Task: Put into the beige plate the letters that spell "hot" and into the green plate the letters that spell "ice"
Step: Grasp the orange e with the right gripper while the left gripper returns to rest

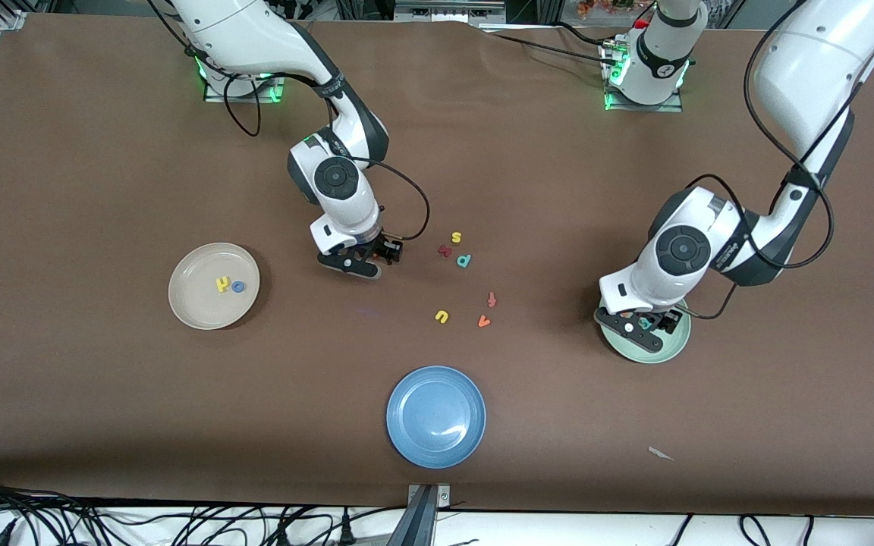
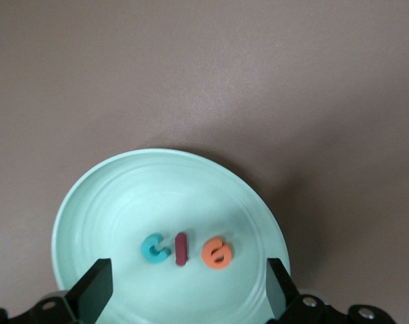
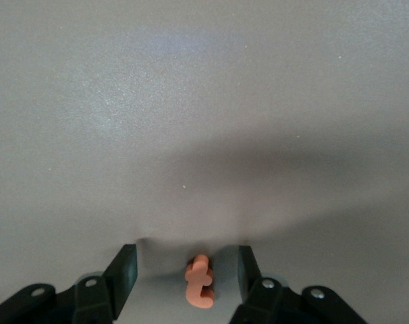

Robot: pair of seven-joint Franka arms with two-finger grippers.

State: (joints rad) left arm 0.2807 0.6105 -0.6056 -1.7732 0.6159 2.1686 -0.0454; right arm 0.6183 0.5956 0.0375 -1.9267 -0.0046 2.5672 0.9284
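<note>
The green plate (image 1: 671,349) (image 2: 157,169) lies toward the left arm's end of the table. In it sit a teal c (image 2: 155,248), a dark red i (image 2: 181,249) and an orange e (image 2: 217,252) in a row. My left gripper (image 1: 646,324) (image 2: 187,287) hangs just over this plate, open and holding nothing. The beige plate (image 1: 187,303) holds a yellow h (image 1: 222,284) and a blue o (image 1: 238,287). My right gripper (image 1: 365,258) (image 3: 185,263) is low at the table beside the beige plate, open. The orange t (image 3: 200,281) lies between its fingers (image 3: 123,270), with a gap on each side.
A blue plate (image 1: 435,415) sits nearest the front camera. Loose letters lie mid-table: yellow s (image 1: 456,237), a dark red letter (image 1: 444,250), teal p (image 1: 464,261), red f-like letter (image 1: 492,299), yellow u (image 1: 441,316), orange v (image 1: 484,321). A paper scrap (image 1: 661,453) lies near the front edge.
</note>
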